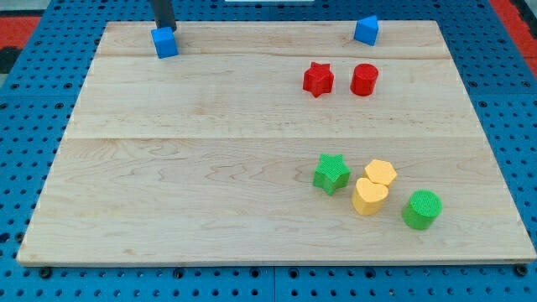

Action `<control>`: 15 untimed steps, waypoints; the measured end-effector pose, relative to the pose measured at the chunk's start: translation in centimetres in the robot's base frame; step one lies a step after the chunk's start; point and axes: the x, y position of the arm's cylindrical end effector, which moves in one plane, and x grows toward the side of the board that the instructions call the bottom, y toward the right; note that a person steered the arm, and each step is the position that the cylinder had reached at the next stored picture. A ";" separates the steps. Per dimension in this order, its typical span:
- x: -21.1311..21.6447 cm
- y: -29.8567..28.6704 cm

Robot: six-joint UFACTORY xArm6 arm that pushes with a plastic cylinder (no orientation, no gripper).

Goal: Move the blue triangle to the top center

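Take the wooden board [210, 168] as your reference. Along its top edge, only my tip [164, 28], touching the blue cube [165, 43] near the top-left corner, and the blue triangle [366, 30] toward the top right interrupt the strip; between them the edge lies open. The red star [318, 79] and red cylinder [364, 80] sit just below the triangle.

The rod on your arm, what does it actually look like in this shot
Only the lower part of my rod shows, at the view's top left. It is a straight, dark, nearly black cylinder with a faint sheen, no visible cables or markings. My tip ends just above the blue block; the arm itself is out of frame.
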 end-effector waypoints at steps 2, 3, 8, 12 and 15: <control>2.9 6.8; 2.9 -1.5; 4.6 24.0; -0.8 34.0; 8.3 19.3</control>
